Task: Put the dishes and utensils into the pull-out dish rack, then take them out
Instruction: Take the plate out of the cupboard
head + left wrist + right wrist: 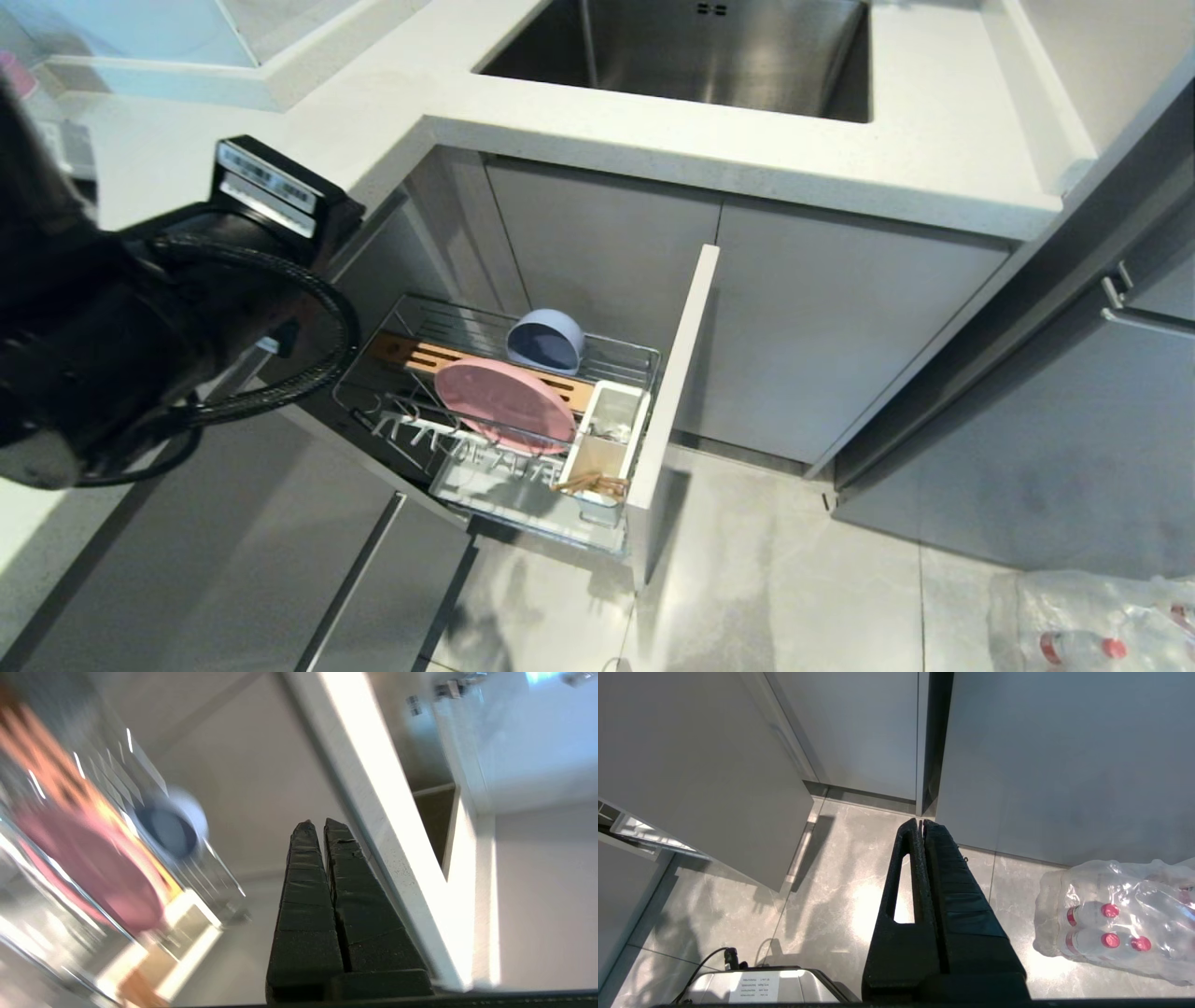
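Note:
The pull-out dish rack (pixel 646 357) stands drawn out below the counter, its narrow front panel (pixel 674 373) at the right end. A pink plate (pixel 504 403) stands on edge in it against the slotted wooden strip. Behind the plate a pale blue bowl (pixel 546 341) rests on its side. Wooden chopsticks (pixel 593 483) lie in the white caddy (pixel 611 425). My left arm (pixel 140 327) is raised to the left of the rack. My left gripper (pixel 315 823) is shut and holds nothing, with the plate (pixel 93 872) and the bowl (pixel 170 828) off to one side. My right gripper (pixel 920 821) hangs shut over the floor.
The white countertop (pixel 934 140) with a steel sink (pixel 691 47) overhangs the rack. Grey cabinet fronts surround it, and a drawer front (pixel 373 579) juts out at lower left. A wrapped pack of water bottles (pixel 1102 607) lies on the tiled floor at right.

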### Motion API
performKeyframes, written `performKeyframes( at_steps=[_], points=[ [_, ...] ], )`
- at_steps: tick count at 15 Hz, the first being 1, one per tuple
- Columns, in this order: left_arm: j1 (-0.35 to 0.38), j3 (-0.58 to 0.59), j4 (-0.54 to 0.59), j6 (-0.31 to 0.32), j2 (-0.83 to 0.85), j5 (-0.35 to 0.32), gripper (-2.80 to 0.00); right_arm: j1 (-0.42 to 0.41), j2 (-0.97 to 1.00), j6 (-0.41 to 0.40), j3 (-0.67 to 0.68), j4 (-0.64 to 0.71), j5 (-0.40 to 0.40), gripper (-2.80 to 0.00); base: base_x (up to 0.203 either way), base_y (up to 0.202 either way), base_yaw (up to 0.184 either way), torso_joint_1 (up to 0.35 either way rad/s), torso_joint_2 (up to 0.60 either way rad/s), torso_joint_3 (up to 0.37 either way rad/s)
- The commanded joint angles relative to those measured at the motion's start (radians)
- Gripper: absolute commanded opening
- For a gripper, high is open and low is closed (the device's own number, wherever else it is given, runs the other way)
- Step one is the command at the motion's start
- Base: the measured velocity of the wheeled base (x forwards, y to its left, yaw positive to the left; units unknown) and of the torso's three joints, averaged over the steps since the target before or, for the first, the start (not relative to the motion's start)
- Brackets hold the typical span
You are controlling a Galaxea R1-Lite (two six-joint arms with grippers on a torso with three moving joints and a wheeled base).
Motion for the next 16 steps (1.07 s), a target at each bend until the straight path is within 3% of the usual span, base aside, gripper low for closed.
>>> performKeyframes(
  at_steps=[1, 3, 6, 9, 12, 16],
  points=[
    [0.007, 0.011, -0.003, 0.156, -0.128, 0.002, -2.80, 0.000, 0.002, 0.000, 0.000, 0.000, 0.000, -2.80, 0.000, 0.000, 0.000, 0.000, 0.00, 0.000],
    [0.075, 0.020, -0.003, 0.361, -0.244, -0.021, -2.80, 0.000, 0.002, 0.000, 0.000, 0.000, 0.000, -2.80, 0.000, 0.000, 0.000, 0.000, 0.00, 0.000],
    [0.262, 0.038, 0.048, 0.563, -0.410, -0.161, -2.80, 0.000, 0.002, 0.000, 0.000, 0.000, 0.000, -2.80, 0.000, 0.000, 0.000, 0.000, 0.00, 0.000],
    [0.487, 0.050, 0.252, 0.622, -0.592, -0.351, -2.80, 0.000, 0.002, 0.000, 0.000, 0.000, 0.000, -2.80, 0.000, 0.000, 0.000, 0.000, 0.00, 0.000],
    [0.590, 0.079, 0.456, 0.646, -0.794, -0.498, -2.80, 0.000, 0.002, 0.000, 0.000, 0.000, 0.000, -2.80, 0.000, 0.000, 0.000, 0.000, 0.00, 0.000],
    [0.671, 0.200, 0.633, 0.666, -1.049, -0.624, -2.80, 0.000, 0.002, 0.000, 0.000, 0.000, 0.000, -2.80, 0.000, 0.000, 0.000, 0.000, 0.00, 0.000]
  ],
)
